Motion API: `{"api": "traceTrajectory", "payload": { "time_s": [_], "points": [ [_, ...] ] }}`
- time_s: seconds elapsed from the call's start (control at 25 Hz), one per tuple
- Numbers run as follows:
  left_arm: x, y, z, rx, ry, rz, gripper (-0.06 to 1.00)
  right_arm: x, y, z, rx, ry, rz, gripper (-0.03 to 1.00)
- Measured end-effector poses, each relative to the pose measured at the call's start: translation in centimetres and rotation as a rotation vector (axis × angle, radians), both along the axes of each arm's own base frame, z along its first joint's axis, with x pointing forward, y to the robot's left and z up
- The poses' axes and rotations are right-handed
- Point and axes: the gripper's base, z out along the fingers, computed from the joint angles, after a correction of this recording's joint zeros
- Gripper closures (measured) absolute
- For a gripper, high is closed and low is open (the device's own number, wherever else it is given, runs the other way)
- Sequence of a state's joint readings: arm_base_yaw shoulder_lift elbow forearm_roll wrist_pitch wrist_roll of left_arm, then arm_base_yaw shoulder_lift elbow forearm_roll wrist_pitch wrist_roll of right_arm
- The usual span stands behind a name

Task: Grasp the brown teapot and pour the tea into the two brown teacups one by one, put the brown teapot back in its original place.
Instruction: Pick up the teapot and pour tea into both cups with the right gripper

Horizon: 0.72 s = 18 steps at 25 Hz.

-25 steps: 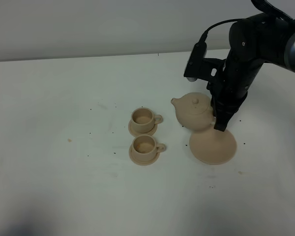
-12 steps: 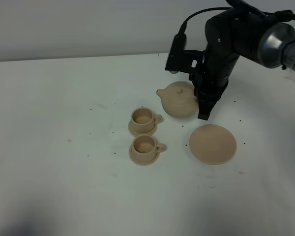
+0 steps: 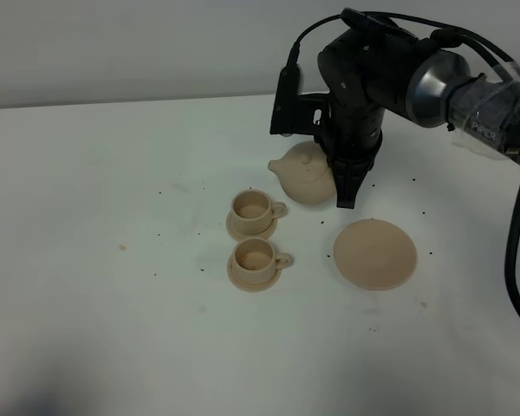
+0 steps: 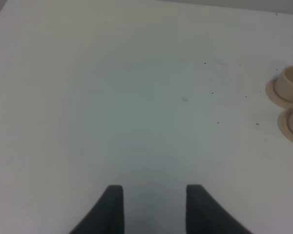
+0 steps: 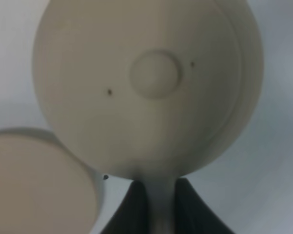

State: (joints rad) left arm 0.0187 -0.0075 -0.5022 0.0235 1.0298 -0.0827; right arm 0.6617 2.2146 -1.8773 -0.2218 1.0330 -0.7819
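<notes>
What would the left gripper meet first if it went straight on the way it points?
Probably bare white tabletop; the left gripper aims clear of the two tan ceramic teacups, though depth is unclear.

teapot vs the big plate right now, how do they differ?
Pose: the teapot is gripped by its handle in the right hand, near the far teacup; the plate lies flat on the table with nothing on it.
Shape: the teapot is squat and round with a knobbed lid and a spout; the plate is a flat disc.
Width: the plate is wider than the teapot.
Both are the same pale tan ceramic.
</notes>
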Motion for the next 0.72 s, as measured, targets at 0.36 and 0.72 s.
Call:
{"api": "traceTrajectory", "payload": {
  "time_s": [0.36,0.72],
  "points": [
    [0.0,0.0,0.0,0.000,0.000,0.000,0.62,-1.5,2.2,-0.2,-0.078,-0.052,0.099,0.86],
    [0.0,0.0,0.0,0.000,0.000,0.000,0.62,-2.2,2.9,-0.2,-0.170,-0.099,0.154,0.86]
  ]
}}
